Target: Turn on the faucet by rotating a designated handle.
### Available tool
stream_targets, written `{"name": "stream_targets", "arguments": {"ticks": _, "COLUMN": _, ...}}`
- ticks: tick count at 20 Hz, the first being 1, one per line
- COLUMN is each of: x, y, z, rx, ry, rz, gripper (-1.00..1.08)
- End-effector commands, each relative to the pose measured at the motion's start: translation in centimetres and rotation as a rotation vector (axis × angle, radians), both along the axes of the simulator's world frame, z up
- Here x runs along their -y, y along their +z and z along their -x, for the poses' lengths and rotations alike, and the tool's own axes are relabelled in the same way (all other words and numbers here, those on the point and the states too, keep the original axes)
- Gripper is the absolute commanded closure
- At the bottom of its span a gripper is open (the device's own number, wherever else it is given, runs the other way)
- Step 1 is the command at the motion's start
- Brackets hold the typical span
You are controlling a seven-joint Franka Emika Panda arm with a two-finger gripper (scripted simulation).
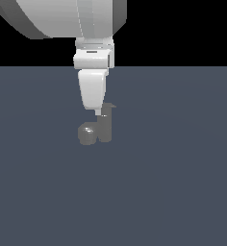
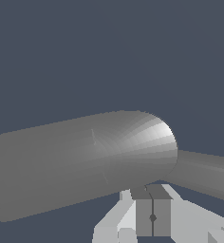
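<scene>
1. Centrally, the small dull-grey metal faucet (image 1: 104, 127) stood on the slate-blue floor (image 1: 182, 192), its rounded stub spout (image 1: 87, 134) at nine o'clock of the post.
2. Its thin flat grey handle (image 1: 110, 106) topped the post, pointing toward three o'clock.
3. Above, at twelve o'clock, the white robot gripper (image 1: 99, 113) hung with its fingers pressed together, clasping nothing, its tip just beside the handle.
</scene>
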State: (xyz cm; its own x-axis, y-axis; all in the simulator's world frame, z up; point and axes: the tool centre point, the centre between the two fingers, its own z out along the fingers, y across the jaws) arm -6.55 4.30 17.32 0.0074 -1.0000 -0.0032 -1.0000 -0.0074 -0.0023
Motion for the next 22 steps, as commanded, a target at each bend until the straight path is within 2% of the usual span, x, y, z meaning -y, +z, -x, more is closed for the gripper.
{"name": "stream_targets", "arguments": {"ticks": 1, "x": 0.0, "y": 0.0, "z": 0.0, "rx": 0.000, "ry": 0.000, "rz": 0.000, "gripper": 1.08}}
{"name": "stream_targets", "arguments": {"ticks": 22, "x": 9.0, "y": -0.1, "z": -4.3, "rx": -0.002, "ry": -0.039, "rz": 0.003, "gripper": 1.08}}
